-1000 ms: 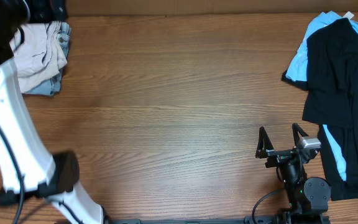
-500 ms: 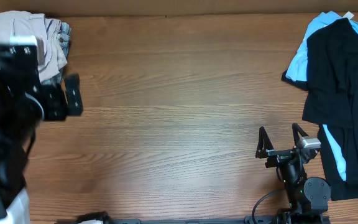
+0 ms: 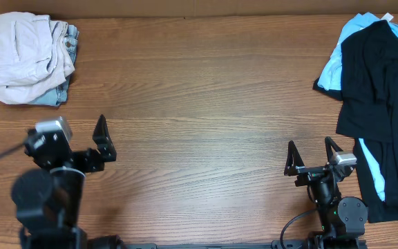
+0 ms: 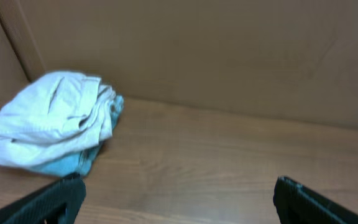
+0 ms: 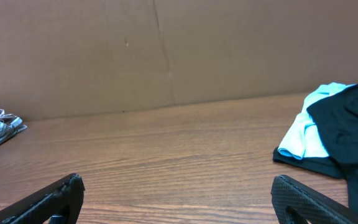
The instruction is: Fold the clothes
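Surface: wood-grain bench point(image 3: 206, 117), boards running left to right. A plain brown cardboard wall point(image 4: 229, 56) stands along the far edge.

Near edge, left: left gripper point(image 4: 179, 202), jaws spread wide, nothing between them, facing the far left corner.

Near edge, right: right gripper point(image 3: 311, 155), jaws likewise spread and holding nothing. It is near the lower end of a black garment point(image 3: 382, 104).

Right edge: the black garment lies from near to far over a sky-blue garment point(image 3: 337, 59), which shows at its left side toward the far right corner.

Far left corner: white shorts point(image 3: 19, 55), bunched in a compact heap on top of light-blue denim shorts point(image 3: 52, 97); the denim shows along the heap's near and right sides. Both grippers are well apart from the heap. The line from the left gripper to it runs over bare wood.
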